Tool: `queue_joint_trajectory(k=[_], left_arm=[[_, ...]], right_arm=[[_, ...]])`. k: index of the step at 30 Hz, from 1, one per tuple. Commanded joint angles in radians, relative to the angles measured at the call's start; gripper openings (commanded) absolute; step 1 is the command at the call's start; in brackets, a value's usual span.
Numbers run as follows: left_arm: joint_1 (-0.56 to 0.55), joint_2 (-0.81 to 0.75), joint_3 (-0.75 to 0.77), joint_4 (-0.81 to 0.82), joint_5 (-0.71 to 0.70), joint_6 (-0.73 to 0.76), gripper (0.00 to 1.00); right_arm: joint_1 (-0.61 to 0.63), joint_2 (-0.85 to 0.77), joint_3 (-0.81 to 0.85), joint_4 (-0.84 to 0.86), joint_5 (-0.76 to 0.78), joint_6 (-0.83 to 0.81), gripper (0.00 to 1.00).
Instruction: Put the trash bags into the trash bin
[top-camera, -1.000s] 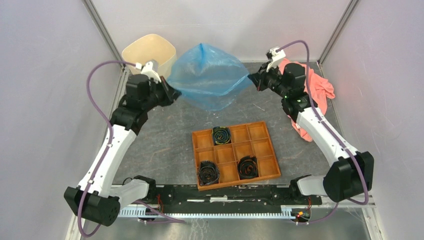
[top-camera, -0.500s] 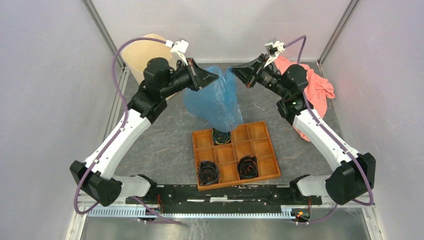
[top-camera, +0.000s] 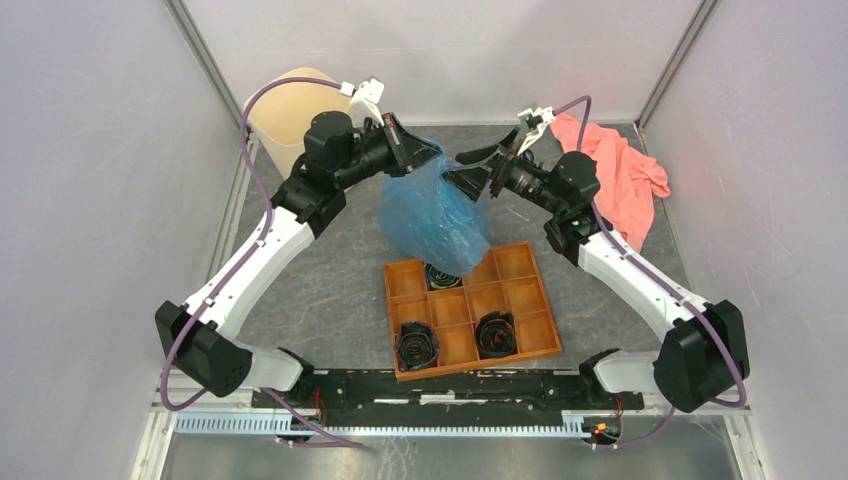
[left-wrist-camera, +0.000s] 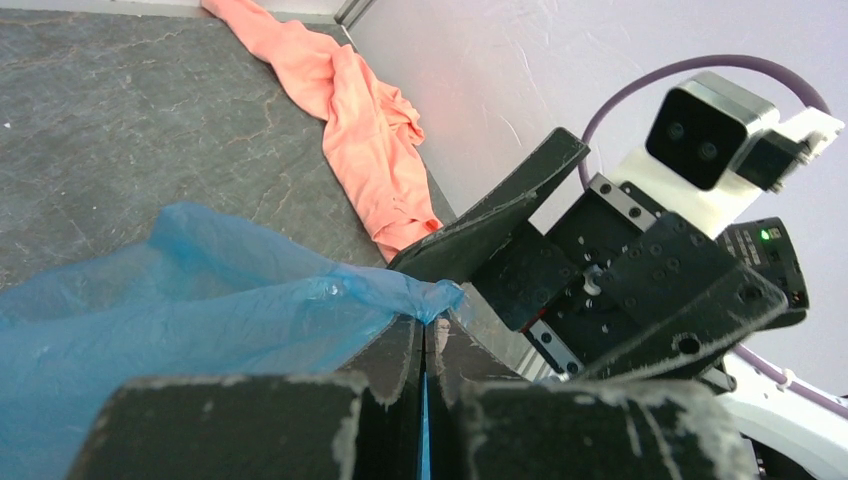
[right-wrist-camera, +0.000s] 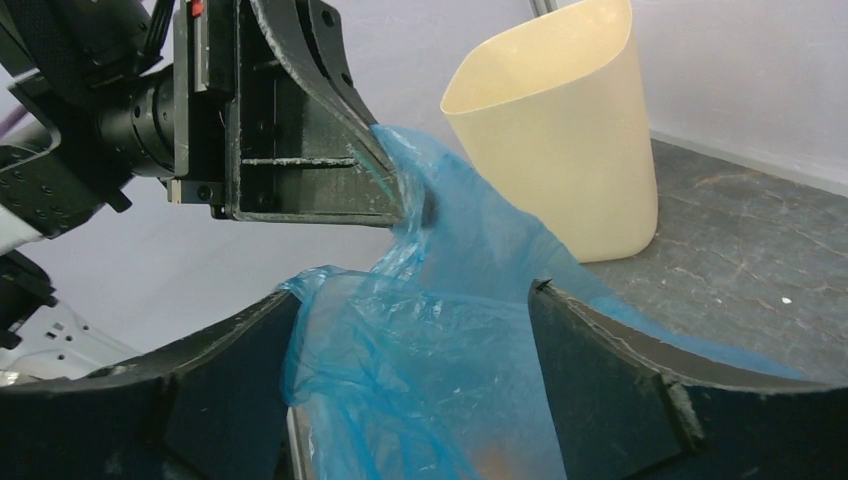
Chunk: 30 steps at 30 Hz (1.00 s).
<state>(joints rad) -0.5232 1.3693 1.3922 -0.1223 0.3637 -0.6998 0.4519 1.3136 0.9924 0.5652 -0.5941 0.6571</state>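
Note:
The light-blue trash bag hangs above the table's middle, its lower end over the orange tray. My left gripper is shut on the bag's top edge; in the left wrist view the film is pinched between its closed fingers. My right gripper is open right beside it, and the bag lies between its spread fingers without being clamped. The cream-beige trash bin stands upright at the back left, partly behind my left arm, and also shows in the right wrist view.
An orange compartment tray lies at the near middle with black coiled rolls in it. A salmon-pink cloth lies at the back right, also in the left wrist view. Walls enclose the table.

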Motion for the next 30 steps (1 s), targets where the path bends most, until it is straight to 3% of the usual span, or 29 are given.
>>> queue_joint_trajectory(k=[1, 6, 8, 9, 11, 13, 14, 16, 19, 23, 30], left_arm=[[0.001, 0.019, 0.023, 0.056, 0.016, -0.05, 0.02], [0.001, 0.028, 0.034, 0.075, 0.054, -0.068, 0.02], [0.0, 0.026, 0.038, 0.075, 0.072, -0.067, 0.02], [0.002, 0.023, 0.038, 0.073, 0.081, -0.063, 0.04], [0.001, 0.012, 0.042, 0.037, 0.078, -0.035, 0.25], [0.002, -0.005, 0.065, -0.062, 0.022, 0.062, 0.58], [0.003, -0.016, 0.083, -0.135, -0.034, 0.11, 0.72], [0.006, -0.045, 0.108, -0.269, -0.193, 0.21, 0.88], [0.019, -0.103, 0.128, -0.422, -0.487, 0.313, 1.0], [0.077, -0.137, 0.132, -0.476, -0.753, 0.409, 1.0], [0.211, 0.141, 0.444, -0.568, -0.845, 0.557, 1.0]], right_arm=[[0.061, -0.042, 0.039, -0.127, 0.13, -0.167, 0.9], [0.176, -0.016, 0.13, -0.323, 0.376, -0.389, 0.88], [0.211, -0.003, 0.151, -0.353, 0.476, -0.437, 0.73], [0.218, 0.003, 0.161, -0.363, 0.523, -0.449, 0.57], [0.218, 0.009, 0.167, -0.366, 0.585, -0.452, 0.25], [0.218, 0.0, 0.161, -0.373, 0.699, -0.452, 0.04], [0.218, -0.009, 0.155, -0.385, 0.759, -0.447, 0.01], [0.216, -0.038, 0.134, -0.402, 0.864, -0.45, 0.01], [0.207, -0.078, 0.096, -0.429, 0.977, -0.457, 0.01], [0.167, -0.129, 0.05, -0.446, 0.995, -0.47, 0.0], [0.123, -0.228, 0.005, -0.436, 0.993, -0.516, 0.0]])
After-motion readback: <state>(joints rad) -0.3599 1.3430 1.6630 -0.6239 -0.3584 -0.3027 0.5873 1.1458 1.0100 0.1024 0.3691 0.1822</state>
